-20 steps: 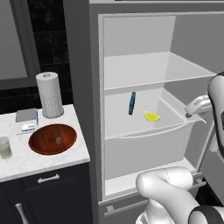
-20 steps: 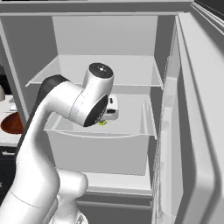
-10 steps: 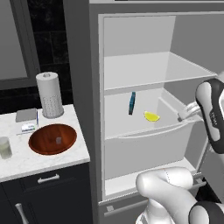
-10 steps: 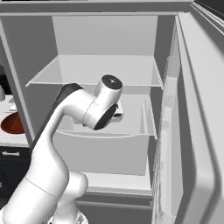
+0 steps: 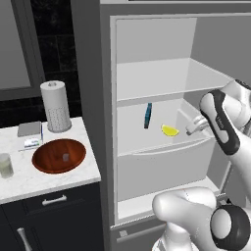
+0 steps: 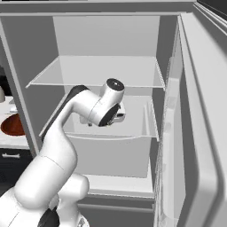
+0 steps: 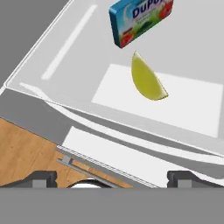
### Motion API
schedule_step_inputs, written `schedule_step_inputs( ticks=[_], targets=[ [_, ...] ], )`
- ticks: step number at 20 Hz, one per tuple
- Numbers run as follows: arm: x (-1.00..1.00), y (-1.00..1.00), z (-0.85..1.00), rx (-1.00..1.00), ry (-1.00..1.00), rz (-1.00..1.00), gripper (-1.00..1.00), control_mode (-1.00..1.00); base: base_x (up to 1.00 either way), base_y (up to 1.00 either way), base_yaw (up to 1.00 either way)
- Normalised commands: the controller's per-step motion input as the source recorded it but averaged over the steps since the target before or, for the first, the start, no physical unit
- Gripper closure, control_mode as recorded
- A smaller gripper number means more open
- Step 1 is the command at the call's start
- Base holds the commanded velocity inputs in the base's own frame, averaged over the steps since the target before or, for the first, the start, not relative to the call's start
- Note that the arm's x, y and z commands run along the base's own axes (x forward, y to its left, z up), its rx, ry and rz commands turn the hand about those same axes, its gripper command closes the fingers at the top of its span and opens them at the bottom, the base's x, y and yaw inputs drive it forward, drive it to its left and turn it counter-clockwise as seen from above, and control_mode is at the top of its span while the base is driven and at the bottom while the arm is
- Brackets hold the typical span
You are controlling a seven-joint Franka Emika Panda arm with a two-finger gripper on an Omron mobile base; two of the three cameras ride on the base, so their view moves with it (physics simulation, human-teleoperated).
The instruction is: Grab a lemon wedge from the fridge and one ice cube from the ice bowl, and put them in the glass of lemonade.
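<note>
Fridge [image 5: 93, 73] shelf: jaws wide apart, empty, near lemon wedge [image 7: 148, 80].

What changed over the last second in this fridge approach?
The gripper advanced leftward into the open fridge, ending closer to the lemon wedge. Jaws stayed open, holding nothing. The wedge, the blue box, the ice bowl and the glass of lemonade did not move.

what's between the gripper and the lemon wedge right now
Nothing blocks it. In the hand view, just bare white fridge shelf lies between the open gripper and the lemon wedge; the blue carton sits beyond the wedge.
</note>
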Motion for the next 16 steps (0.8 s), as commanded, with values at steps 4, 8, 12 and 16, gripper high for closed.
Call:
schedule_step_inputs(
  ticks=[4, 8, 12, 16],
  targets=[
    [0.56, 0.00, -0.26, 0.00, 0.10, 0.02, -1.00, -1.00, 0.00, 0.00, 0.00],
    [0.15, 0.05, -0.42, 0.00, 0.00, 0.02, -1.00, -1.00, 0.00, 0.00, 0.00],
    [0.04, 0.04, -0.43, 0.00, 0.00, 0.02, -1.00, -1.00, 0.00, 0.00, 0.00],
    [0.04, 0.04, -0.29, 0.00, 0.00, 0.02, -1.00, -1.00, 0.00, 0.00, 0.00]
  ],
)
